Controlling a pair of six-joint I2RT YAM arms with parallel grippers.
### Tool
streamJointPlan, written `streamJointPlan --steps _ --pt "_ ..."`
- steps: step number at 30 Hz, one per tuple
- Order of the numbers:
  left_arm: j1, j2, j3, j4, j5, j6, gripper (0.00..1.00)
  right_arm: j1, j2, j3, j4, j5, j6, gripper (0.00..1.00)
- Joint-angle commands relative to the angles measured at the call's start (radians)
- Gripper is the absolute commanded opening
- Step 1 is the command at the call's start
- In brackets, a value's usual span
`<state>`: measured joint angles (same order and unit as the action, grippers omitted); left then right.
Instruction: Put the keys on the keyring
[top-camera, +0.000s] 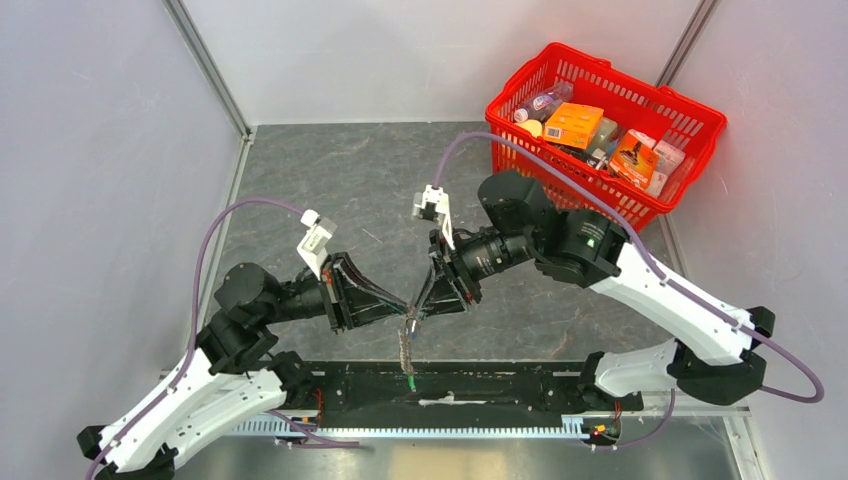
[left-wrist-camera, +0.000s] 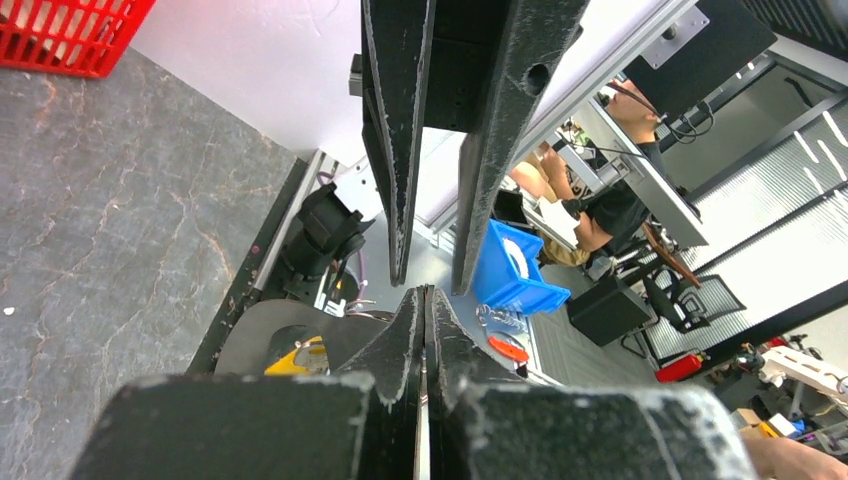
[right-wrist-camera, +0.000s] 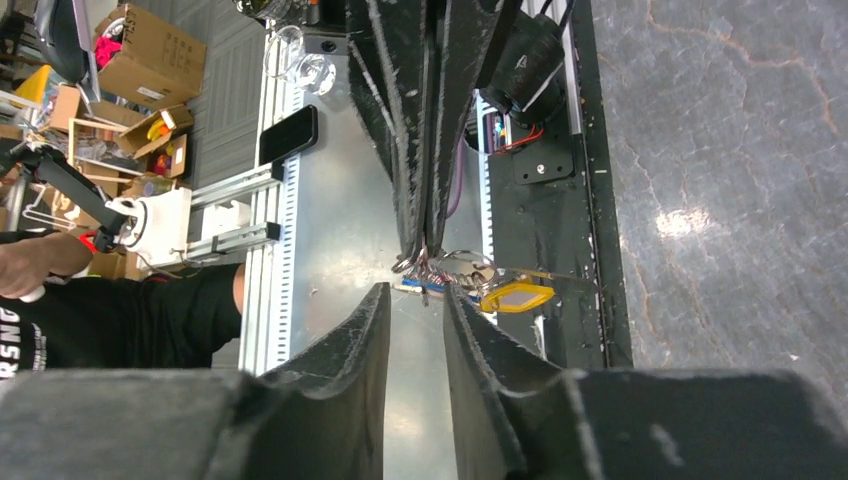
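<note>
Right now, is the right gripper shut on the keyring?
No: the right gripper is open, fingers apart; the left gripper pinches the keyring.

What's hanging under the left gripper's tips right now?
The keyring dangles from the left gripper, with its yellow tag and green tag. The part pinched inside is covered.

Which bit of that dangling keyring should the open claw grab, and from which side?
Probably the keyring by its small metal ring, just beyond the left gripper's shut tips. The right gripper faces it head-on, jaws open, so coming straight in looks best: the yellow tag and strap hang loose and would likely swing.
</note>
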<state>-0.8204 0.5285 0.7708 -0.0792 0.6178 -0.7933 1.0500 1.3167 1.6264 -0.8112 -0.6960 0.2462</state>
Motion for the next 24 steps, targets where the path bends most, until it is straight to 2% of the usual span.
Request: streamJointPlan --steps 1,4,6,17,24 --pt "-0.003 -0.026 -0.011 0.126 -0.024 -0.034 0.02 -0.001 -0.075 -0.029 0.135 -0.010 0.066 0.39" --pt "-0.002 -0.041 -0.030 0.173 -0.033 -0.053 0.02 -0.001 -0.125 -0.071 0.222 0.007 0.126 0.49" --pt "-0.002 -0.051 -0.044 0.210 -0.038 -0.070 0.02 -0.001 -0.152 -0.098 0.272 0.007 0.157 0.50" --pt "-0.002 -0.047 -0.087 0.392 -0.058 -0.140 0.02 0.000 -0.149 -0.133 0.349 0.022 0.179 0.48" --pt "-0.002 -0.044 -0.095 0.427 -0.087 -0.148 0.02 0.001 -0.137 -0.138 0.365 0.026 0.195 0.40"
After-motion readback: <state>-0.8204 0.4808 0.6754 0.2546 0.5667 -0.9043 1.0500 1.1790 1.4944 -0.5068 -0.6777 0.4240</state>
